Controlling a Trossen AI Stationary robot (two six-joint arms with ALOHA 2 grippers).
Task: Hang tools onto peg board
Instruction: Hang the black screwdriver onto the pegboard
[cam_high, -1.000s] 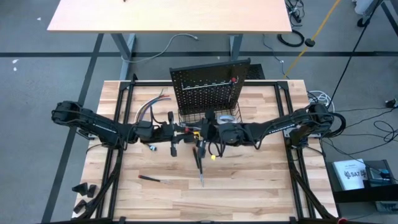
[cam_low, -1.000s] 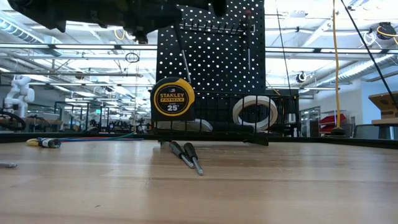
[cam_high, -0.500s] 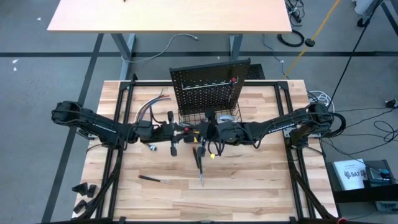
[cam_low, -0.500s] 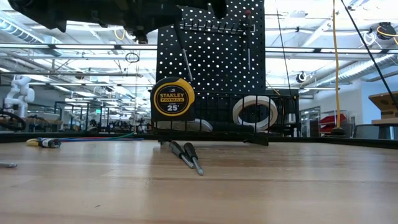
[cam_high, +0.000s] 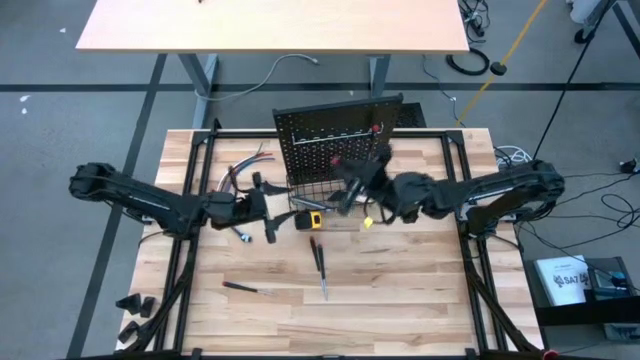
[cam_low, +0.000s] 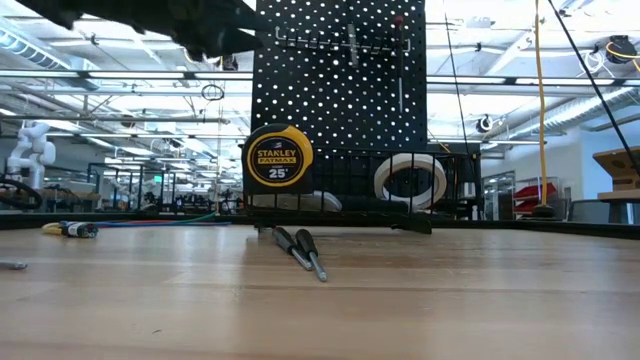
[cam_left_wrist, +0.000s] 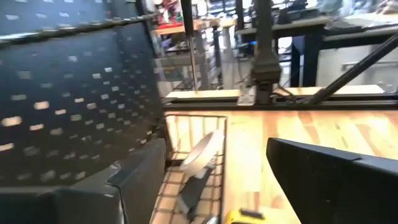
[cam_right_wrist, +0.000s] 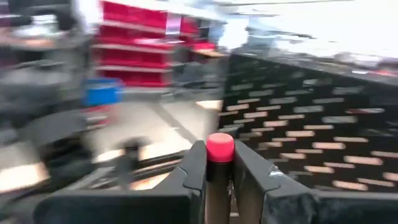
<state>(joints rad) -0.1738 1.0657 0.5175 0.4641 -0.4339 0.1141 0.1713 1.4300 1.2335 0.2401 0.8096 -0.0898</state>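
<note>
Your right claw (cam_right_wrist: 219, 163) pinches a red-ended screwdriver (cam_right_wrist: 219, 149) near the peg board (cam_high: 335, 140); left claw (cam_left_wrist: 214, 186) looks spread.

The wooden table (cam_high: 400, 300) is pale with many stripes. A bunch of coloured cables (cam_high: 238, 170) lies on it near the back. Behind it stands a bare light brown desk (cam_high: 270, 25) on a grey floor (cam_high: 60, 110). A white box (cam_high: 567, 277) sits beside the table.

Tape measure (cam_low: 278, 156) in front of basket (cam_low: 450, 190)
</note>
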